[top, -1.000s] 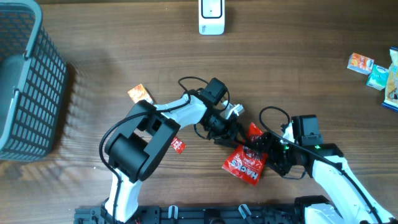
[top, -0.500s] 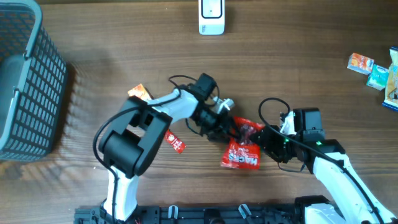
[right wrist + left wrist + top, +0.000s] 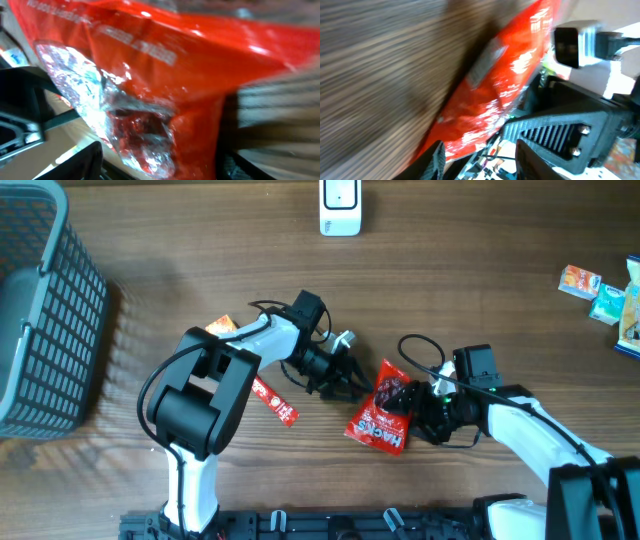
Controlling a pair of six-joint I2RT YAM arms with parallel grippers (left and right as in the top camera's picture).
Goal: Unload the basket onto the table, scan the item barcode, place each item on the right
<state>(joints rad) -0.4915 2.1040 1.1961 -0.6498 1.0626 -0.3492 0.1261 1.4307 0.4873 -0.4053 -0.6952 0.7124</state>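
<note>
On the desk [image 3: 500, 250]: the step in hand is, as I judge it, getting hold of the item to be scanned; nothing has been brought to the reader yet.
Basket [image 3: 40, 310]: stands at the left edge, well apart from both arms, and plays no part in this step.
Red sweet bag [image 3: 380, 415]: lies slanted near the middle of the desk between the two arms, with its printed front facing up. No barcode shows in any view. A pale patch in the left wrist view is too blurred to read.
White scanner [image 3: 340, 207]: sits at the far edge, well apart from the bag. The next move calls for lifting the bag, turning it so the barcode side meets the scanner's window, and carrying it across without letting the slippery film slide out.
Right gripper [image 3: 418, 408]: sits on the bag's right edge. In its own wrist view the crinkled red film fills the space between the fingers, so I take it to be still closing on the bag, though the contact itself is blurred.
Left gripper [image 3: 345, 383]: its jaws stand partly apart with nothing between them. It is just beside the bag's left edge, and from overhead it looks clear of it.
Red sachet [image 3: 277, 404]: lies under the left arm, untouched.
Orange packet [image 3: 222, 328]: lies just behind the left arm, untouched.
Small packets [image 3: 600, 295]: lie at the far right edge, well apart from the work.
</note>
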